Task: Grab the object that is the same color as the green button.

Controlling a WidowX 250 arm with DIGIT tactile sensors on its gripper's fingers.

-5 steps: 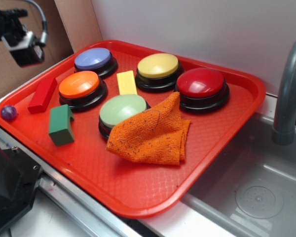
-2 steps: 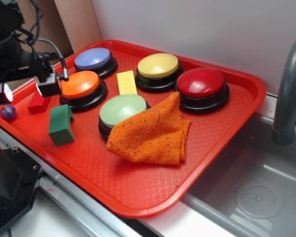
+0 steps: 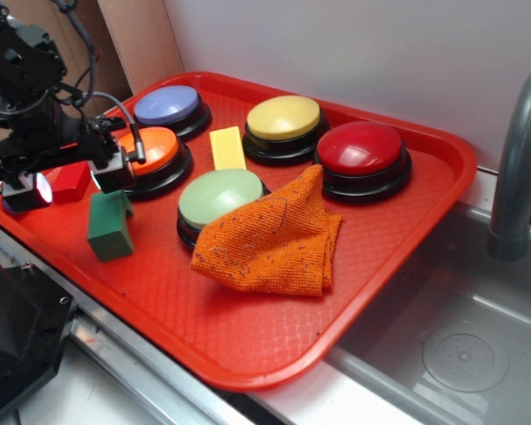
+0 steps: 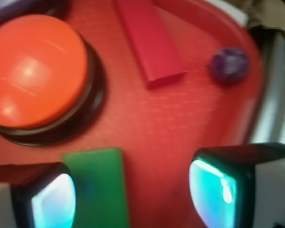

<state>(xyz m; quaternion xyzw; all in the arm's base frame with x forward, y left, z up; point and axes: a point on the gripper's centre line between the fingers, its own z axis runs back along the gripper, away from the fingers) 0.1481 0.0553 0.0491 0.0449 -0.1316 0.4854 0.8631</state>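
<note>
The dark green block [image 3: 111, 226] stands on the red tray [image 3: 248, 336] near its left front edge, an arch notch in its right side. In the wrist view the green block [image 4: 99, 187] lies between my fingers, close to the left one. My gripper [image 3: 71, 181] hangs just above and behind the block, open [image 4: 133, 194], with its lit pads [image 4: 213, 192] wide apart. The pale green button [image 3: 219, 197] sits mid-tray, its right side partly covered by an orange cloth [image 3: 274, 235].
An orange button [image 3: 150, 150] and a red block [image 3: 69, 181] are right beside the gripper, with a purple ball [image 4: 229, 65] near the tray rim. Blue [image 3: 166, 104], yellow [image 3: 283, 117] and red [image 3: 360, 147] buttons and a pale yellow block [image 3: 227, 148] sit further back. A sink [image 3: 460, 345] lies right.
My gripper has come down from the upper left and moved right, now hanging low over the tray just above the green block. Nothing on the tray has moved.
</note>
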